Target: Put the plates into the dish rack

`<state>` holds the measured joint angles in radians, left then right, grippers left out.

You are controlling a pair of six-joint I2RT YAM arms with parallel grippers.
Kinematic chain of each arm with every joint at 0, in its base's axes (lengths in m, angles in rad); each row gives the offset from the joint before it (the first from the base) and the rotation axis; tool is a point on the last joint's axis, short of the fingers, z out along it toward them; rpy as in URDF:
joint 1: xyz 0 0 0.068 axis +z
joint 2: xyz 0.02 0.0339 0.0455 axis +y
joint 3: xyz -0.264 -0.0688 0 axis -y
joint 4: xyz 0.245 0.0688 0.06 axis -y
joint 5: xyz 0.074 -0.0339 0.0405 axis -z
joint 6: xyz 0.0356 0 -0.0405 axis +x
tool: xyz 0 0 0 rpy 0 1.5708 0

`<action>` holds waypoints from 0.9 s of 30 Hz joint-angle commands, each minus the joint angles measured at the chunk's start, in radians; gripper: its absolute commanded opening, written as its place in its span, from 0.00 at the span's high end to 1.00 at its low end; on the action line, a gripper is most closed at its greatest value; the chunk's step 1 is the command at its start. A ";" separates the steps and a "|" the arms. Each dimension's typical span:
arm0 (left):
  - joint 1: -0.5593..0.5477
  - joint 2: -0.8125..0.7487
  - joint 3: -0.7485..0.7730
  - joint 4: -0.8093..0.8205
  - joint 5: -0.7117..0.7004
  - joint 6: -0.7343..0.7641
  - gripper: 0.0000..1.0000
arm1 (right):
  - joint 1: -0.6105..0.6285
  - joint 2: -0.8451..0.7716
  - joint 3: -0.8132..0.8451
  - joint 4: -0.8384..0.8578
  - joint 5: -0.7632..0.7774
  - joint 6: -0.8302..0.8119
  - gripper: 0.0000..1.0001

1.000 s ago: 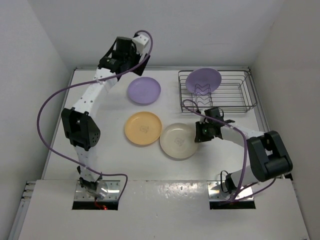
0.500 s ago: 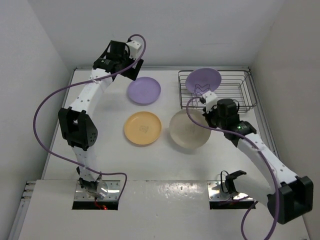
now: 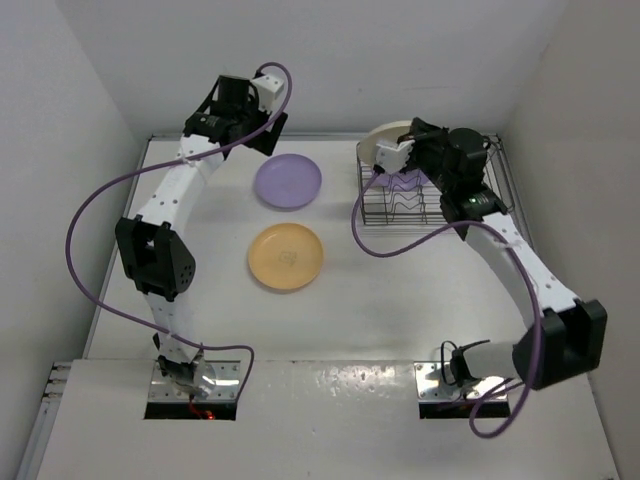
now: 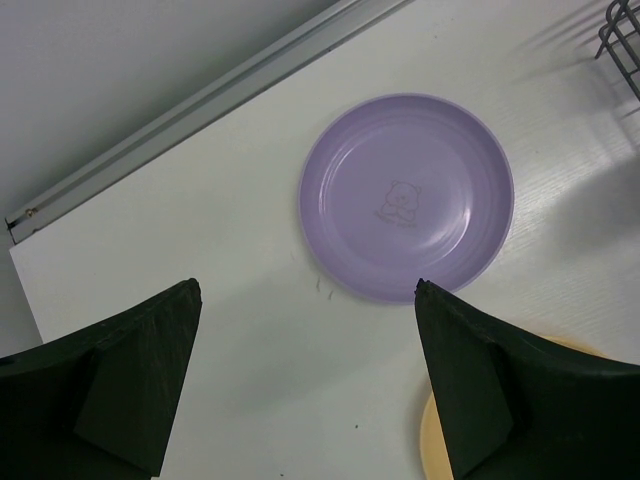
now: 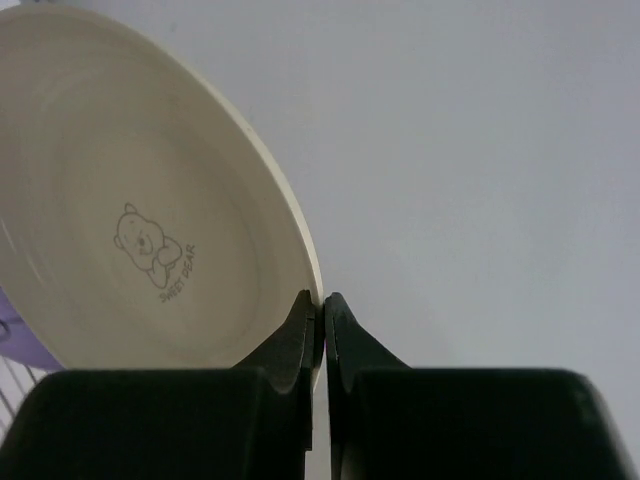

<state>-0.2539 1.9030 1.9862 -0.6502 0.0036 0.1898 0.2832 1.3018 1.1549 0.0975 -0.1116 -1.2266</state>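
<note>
My right gripper point(image 3: 405, 150) is shut on the rim of the cream plate point(image 3: 378, 140) and holds it on edge above the left end of the dish rack point(image 3: 490, 205). In the right wrist view the fingers pinch the cream plate point(image 5: 130, 200) at its edge, gripper point(image 5: 322, 300). A lavender plate point(image 3: 405, 182) stands in the rack, mostly hidden behind the arm. My left gripper point(image 3: 245, 108) is open and empty, high above the back of the table. Below it lie a second lavender plate point(image 4: 405, 197), also in the top view point(image 3: 288, 181), and the orange-yellow plate point(image 3: 286, 256).
The rack stands at the back right, close to the right wall. White walls enclose the table on three sides. A corner of the rack point(image 4: 620, 40) shows in the left wrist view. A purple cable hangs from each arm.
My right gripper has lifted the cream plate off the table's middle and carried it back, on edge, over the rack's left end. The left arm has barely moved.
</note>
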 commanded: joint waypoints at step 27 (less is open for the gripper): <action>0.051 0.087 0.128 0.015 -0.007 0.000 0.07 | -0.131 0.301 -0.167 0.347 -0.106 -0.294 1.00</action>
<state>-0.2142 1.9835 2.0731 -0.6495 -0.0006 0.1947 0.1570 1.5875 0.9936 0.3775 -0.2104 -1.5501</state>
